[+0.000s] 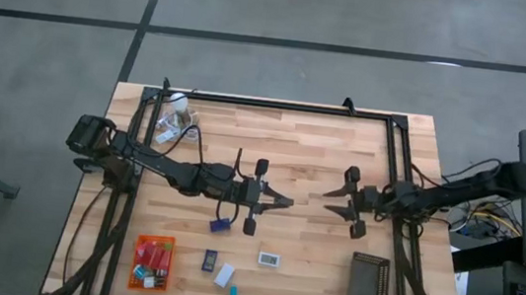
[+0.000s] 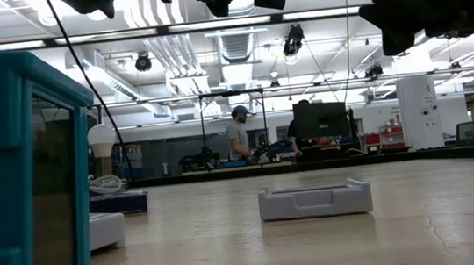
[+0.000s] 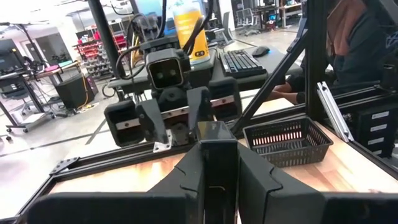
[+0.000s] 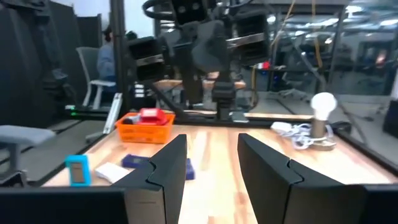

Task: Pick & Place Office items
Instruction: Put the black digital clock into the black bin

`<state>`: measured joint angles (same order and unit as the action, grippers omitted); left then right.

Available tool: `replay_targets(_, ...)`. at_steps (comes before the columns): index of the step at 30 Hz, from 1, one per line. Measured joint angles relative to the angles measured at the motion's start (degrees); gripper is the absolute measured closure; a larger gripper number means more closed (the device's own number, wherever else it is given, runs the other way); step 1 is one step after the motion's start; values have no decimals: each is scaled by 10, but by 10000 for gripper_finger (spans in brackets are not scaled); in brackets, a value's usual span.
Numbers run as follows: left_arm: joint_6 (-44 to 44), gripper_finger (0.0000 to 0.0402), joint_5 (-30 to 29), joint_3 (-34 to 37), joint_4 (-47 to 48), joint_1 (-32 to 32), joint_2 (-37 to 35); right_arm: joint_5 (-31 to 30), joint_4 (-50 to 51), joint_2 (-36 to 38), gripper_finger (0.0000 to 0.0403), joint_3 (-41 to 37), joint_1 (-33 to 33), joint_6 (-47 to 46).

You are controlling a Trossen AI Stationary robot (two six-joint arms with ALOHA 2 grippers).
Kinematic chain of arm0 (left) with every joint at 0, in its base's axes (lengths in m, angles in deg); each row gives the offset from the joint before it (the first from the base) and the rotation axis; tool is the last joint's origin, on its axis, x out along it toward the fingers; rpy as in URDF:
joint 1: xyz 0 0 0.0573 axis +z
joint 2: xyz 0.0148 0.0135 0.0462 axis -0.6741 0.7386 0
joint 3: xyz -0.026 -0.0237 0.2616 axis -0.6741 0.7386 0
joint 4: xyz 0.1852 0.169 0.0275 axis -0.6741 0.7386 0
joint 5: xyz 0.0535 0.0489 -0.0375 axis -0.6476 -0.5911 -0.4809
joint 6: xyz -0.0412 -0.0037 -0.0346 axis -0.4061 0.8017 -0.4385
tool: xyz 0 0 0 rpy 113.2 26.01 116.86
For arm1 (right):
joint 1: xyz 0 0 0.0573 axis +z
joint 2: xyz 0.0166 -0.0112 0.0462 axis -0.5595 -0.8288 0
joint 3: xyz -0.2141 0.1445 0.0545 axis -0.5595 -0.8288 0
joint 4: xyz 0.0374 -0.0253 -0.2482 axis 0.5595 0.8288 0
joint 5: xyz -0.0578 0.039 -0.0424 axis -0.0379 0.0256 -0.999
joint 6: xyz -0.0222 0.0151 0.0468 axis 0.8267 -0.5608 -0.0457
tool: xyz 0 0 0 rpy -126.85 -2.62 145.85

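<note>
The office items lie near the table's front edge: a navy piece (image 1: 219, 225), a smaller navy one (image 1: 209, 261), a white block (image 1: 223, 276), a teal piece (image 1: 234, 291) and a white rectangular piece (image 1: 269, 258). Several red and green pieces sit in the orange tray (image 1: 152, 262). My left gripper (image 1: 287, 202) hovers shut over the table's middle, pointing level toward the right, with a small dark piece held between its fingers. My right gripper (image 1: 335, 197) faces it from the right, open and empty (image 4: 211, 168). Both hang above the items and the right one touches nothing.
A black ribbed tray (image 1: 368, 281) stands at the front right. A white bulb (image 1: 181, 101) with a coiled cord (image 1: 168, 129) sits at the back left. A black frame (image 1: 278, 104) runs around the table. People stand in the room beyond the table (image 2: 237, 132).
</note>
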<state>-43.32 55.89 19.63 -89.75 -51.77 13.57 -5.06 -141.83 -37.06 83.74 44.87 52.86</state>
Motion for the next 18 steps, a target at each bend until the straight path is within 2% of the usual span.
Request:
replay_targets(10, 0, 343, 0, 1, 0, 0, 0, -3, -1, -134, 264, 109, 23, 52)
replay_targets(13, 0, 343, 0, 1, 0, 0, 0, -25, 0, -171, 264, 141, 23, 61)
replay_targets(18, 0, 343, 0, 1, 2, 0, 0, -33, 15, -211, 264, 170, 23, 103)
